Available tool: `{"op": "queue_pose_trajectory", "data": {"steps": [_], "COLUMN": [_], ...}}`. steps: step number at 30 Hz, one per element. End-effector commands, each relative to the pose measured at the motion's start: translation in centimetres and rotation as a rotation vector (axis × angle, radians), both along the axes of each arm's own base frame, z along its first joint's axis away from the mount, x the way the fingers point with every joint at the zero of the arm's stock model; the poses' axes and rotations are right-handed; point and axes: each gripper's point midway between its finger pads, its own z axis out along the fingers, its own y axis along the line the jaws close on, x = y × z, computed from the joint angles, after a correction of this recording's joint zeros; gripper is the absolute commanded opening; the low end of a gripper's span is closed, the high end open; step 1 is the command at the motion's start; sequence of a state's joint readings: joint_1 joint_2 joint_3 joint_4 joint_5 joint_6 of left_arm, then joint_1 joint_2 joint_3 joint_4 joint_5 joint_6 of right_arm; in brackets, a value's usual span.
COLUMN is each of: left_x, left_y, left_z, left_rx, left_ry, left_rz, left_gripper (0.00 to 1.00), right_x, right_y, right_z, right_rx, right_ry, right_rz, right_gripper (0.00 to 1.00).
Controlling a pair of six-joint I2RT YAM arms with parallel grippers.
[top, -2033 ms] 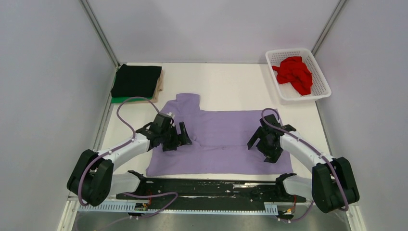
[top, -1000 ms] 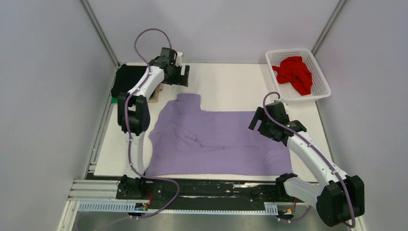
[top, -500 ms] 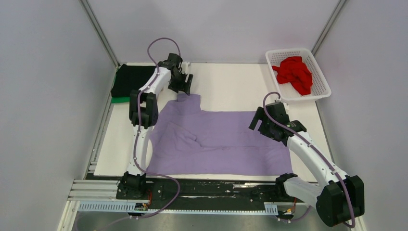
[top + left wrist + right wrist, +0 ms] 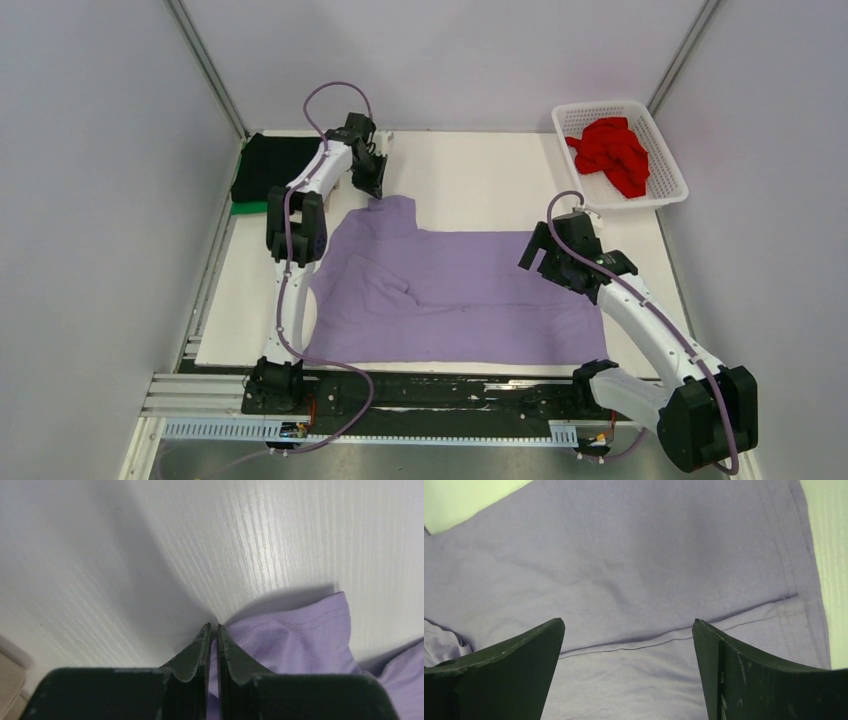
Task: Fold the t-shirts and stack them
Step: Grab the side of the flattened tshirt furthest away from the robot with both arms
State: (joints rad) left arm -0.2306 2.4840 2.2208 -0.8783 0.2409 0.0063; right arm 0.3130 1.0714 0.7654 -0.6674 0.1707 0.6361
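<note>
- Jaws of the left gripper (image 4: 213,626) almost together, pinching the far sleeve edge of the lavender t-shirt (image 4: 470,285).
- Jaws of the right gripper (image 4: 628,624) wide apart over the lavender t-shirt's right-hand hem, gripping nothing.
- Lavender t-shirt spread across the white table (image 4: 480,170), cloth rumpled toward its left side.
- Folded black t-shirt (image 4: 270,165) atop a green t-shirt (image 4: 250,208), just beyond the lavender t-shirt's far-left corner.
- Crumpled red t-shirt (image 4: 612,150) inside a white latticed basket (image 4: 640,203), beyond the lavender t-shirt's far-right corner.
</note>
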Motion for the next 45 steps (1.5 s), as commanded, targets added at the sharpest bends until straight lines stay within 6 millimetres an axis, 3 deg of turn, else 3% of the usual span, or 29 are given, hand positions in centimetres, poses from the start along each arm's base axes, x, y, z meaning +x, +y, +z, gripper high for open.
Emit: {"op": "queue_pose_trajectory", "data": {"steps": [1,6,9,14,22,27,31,34,37,41,43,44,45], "left_x": [-1.7,-2.4,-1.8,-0.5,-1.0,-1.8,-3.1,-3.8,-4.3,-3.6,-3.3,-3.1,-3.1], "left_y": [-0.6,-0.3,0.3,2.0,3.9,2.8,0.5,-1.8,-2.8,-3.4,-3.7,-3.8,-4.0], "left_z": [-0.8,-0.6,-0.1,1.1,2.2,2.5,2.2,2.2,1.6,1.2,1.4,1.6,1.9], "left_rx": [-0.015,-0.004,0.026,0.093,0.156,0.089,-0.046,-0.173,-0.199,-0.203,-0.210,-0.220,-0.231], "left_ry": [0.070,0.073,0.055,0.014,0.000,0.030,0.081,0.104,0.125,0.114,0.110,0.107,0.107], "left_rz": [-0.047,-0.045,-0.012,0.107,0.163,0.163,0.162,0.139,0.144,0.153,0.155,0.152,0.147], "left_gripper": [0.15,0.23,0.36,0.39,0.47,0.53,0.55,0.53,0.49,0.29,0.16,0.04,0.00], "right_x": [0.7,0.8,0.9,0.8,0.7,0.7,0.6,0.7,0.8,0.8,0.8,0.8,0.9], "right_y": [-0.5,-0.6,-0.5,-0.5,-0.5,-0.4,-0.5,-0.4,-0.5,-0.5,-0.6,-0.7,-0.7], "right_z": [1.0,1.0,0.9,0.8,0.8,0.7,0.5,0.5,0.3,0.2,0.1,0.2,0.2], "right_rx": [-0.016,-0.023,-0.023,-0.020,-0.020,-0.019,-0.018,-0.018,-0.021,-0.026,-0.030,-0.033,-0.033], "right_ry": [-0.066,-0.066,-0.062,-0.059,-0.064,-0.061,-0.060,-0.060,-0.057,-0.057,-0.055,-0.056,-0.058], "right_rz": [-0.011,-0.014,-0.008,-0.004,-0.002,-0.001,-0.001,-0.001,-0.003,-0.004,-0.009,-0.010,-0.011], "right_gripper": [1.00,1.00,1.00,1.00,1.00,1.00,1.00,1.00,1.00,1.00,1.00,1.00,1.00]}}
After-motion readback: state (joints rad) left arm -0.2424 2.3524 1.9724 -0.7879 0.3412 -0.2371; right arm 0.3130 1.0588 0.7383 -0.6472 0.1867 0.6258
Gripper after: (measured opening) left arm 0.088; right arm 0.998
